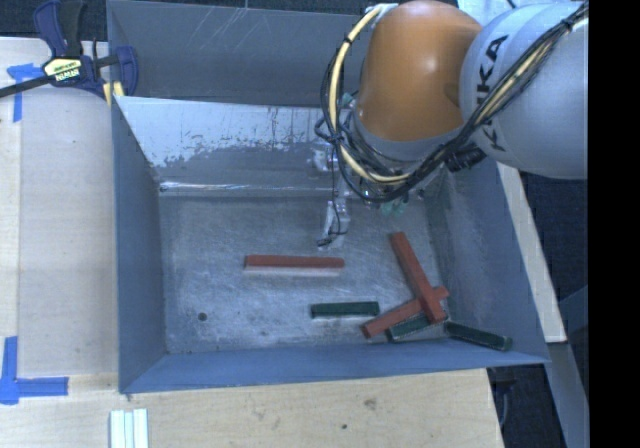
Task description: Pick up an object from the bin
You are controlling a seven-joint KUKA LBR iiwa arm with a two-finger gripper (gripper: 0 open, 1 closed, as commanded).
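The grey metal bin has steep sloping walls and a flat floor that is scuffed and scratched pale, with whitish streaks on the far wall. The arm comes in from the right under an orange cover ringed by looped cables. Its end effector points down near the middle of the floor; whether it is released or clenched cannot be told. Just below it lies a long, flat red-brown stick, set crosswise on the floor, its right end nearest the end effector; contact between them cannot be judged. The stick lies alone, apart from every wall, with bare floor to its left and behind it. Nearer the front wall lies a short dark green stick, close to the first but not touching it. In the front right corner a slanted red bar, a second red bar and a dark green stick lie crossed in a small heap against the right wall, and the left half of the floor is open
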